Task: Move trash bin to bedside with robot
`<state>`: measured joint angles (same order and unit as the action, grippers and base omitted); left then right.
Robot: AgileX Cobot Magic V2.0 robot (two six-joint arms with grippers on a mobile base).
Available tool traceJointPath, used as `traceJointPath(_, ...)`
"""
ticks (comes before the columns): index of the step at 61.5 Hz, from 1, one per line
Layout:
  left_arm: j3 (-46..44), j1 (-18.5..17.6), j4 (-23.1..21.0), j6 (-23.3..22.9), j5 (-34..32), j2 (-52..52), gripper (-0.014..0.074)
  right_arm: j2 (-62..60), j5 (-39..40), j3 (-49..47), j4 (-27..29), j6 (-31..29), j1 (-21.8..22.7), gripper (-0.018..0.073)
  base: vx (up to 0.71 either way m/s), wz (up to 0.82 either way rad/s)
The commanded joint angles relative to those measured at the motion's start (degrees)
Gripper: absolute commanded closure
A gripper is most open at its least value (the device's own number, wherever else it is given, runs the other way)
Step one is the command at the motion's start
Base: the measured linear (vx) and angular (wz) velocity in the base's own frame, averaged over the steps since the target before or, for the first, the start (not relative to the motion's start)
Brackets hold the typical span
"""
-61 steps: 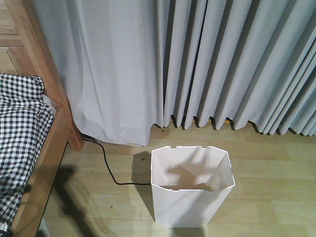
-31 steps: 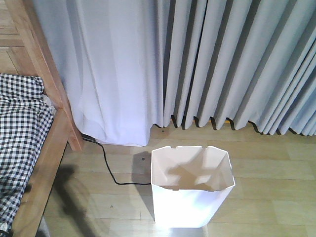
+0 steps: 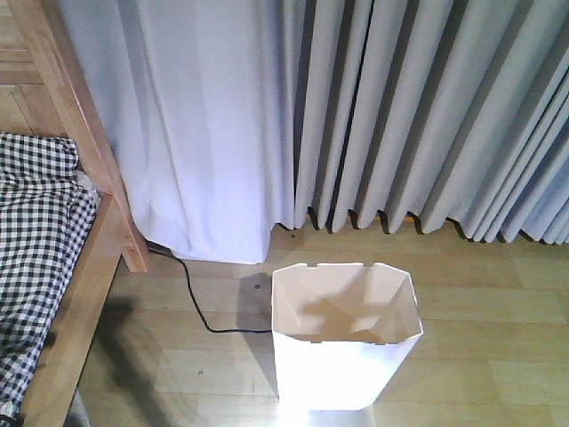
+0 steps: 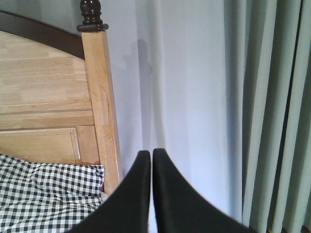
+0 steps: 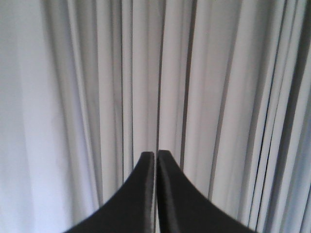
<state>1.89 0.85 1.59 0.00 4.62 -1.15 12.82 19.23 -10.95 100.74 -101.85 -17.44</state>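
Note:
The white faceted trash bin (image 3: 342,336) stands upright on the wooden floor at the bottom centre of the front view, its notched rim facing up and nothing visible inside. The bed's wooden post (image 3: 84,133) and checked bedding (image 3: 40,231) fill the left edge, roughly a bin's width from the bin. In the left wrist view, my left gripper (image 4: 151,154) is shut, holds nothing, and points at the bed post (image 4: 102,107) and curtain. In its own wrist view my right gripper (image 5: 156,154) is shut too, holding nothing, in front of curtain folds. Neither arm shows in the front view.
Grey pleated curtains (image 3: 400,116) hang to the floor behind the bin. A black cable (image 3: 191,298) runs from the bed post across the floor toward the bin's left side. The bed's side rail (image 3: 76,329) slants along the left.
The front view has not moved: the bin and bed sit in the same place in the frame. Both are unchanged.

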Motion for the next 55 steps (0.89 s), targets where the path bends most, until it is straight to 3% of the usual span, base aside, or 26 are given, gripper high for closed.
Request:
traceJointPath(1,0.67,0.04,-0.54,-0.79,-4.25,-0.43,0.0603,0.47,-7.63,-1.45,-6.46,3.92,6.20,0.0568,0.00,0.00)
traceJointPath(6,0.67,0.04,-0.54,-0.79,-4.25,-0.43,0.0603,0.25,-14.59,-1.32,-15.64,10.48,11.33,0.0568,0.00,0.00)
traceJointPath(11,0.67,0.04,-0.54,-0.79,-4.25,-0.43,0.0603,-0.52,-22.02,-1.32,-31.66,20.22,15.05,0.0568,0.00,0.00)
traceJointPath(16,0.67,0.04,-0.54,-0.79,-4.25,-0.43,0.0603,-1.76,-27.08,-1.32,-48.84,36.05,17.91,0.0568,0.00,0.00)
traceJointPath(23,0.67,0.04,-0.54,-0.79,-4.25,-0.43,0.0603,-3.51,-30.32,-1.32,-69.85,62.79,22.56,0.0568,0.00,0.00)
traceJointPath(28,0.67,0.04,-0.54,-0.79,-4.25,-0.43,0.0603,-5.24,-31.78,-1.32,-81.99,78.24,24.78,0.0568,0.00,0.00)
traceJointPath(31,0.67,0.04,-0.54,-0.79,-4.25,-0.43,0.0603,-6.29,-32.23,-1.32,-88.14,84.47,25.09,0.0568,0.00,0.00)
traceJointPath(35,0.67,0.04,-0.54,-0.79,-4.25,-0.43,0.0603,-7.49,-30.79,-0.24,-92.64,87.71,24.82,0.0568,0.00,0.00)
traceJointPath(45,0.67,0.04,-0.54,-0.79,-4.25,-0.43,0.0603,-10.73,-20.40,8.07,-94.87,88.26,24.82,0.0568,0.00,0.00)
traceJointPath(50,0.67,0.04,-0.54,-0.79,-4.25,-0.43,0.0603,-12.04,-13.73,12.91,-97.43,91.57,24.82,0.0568,0.00,0.00)
traceJointPath(55,0.67,0.04,-0.54,-0.79,-4.29,-0.43,0.0603,-12.80,-16.80,12.59,-103.20,97.09,24.88,0.0568,0.00,0.00)
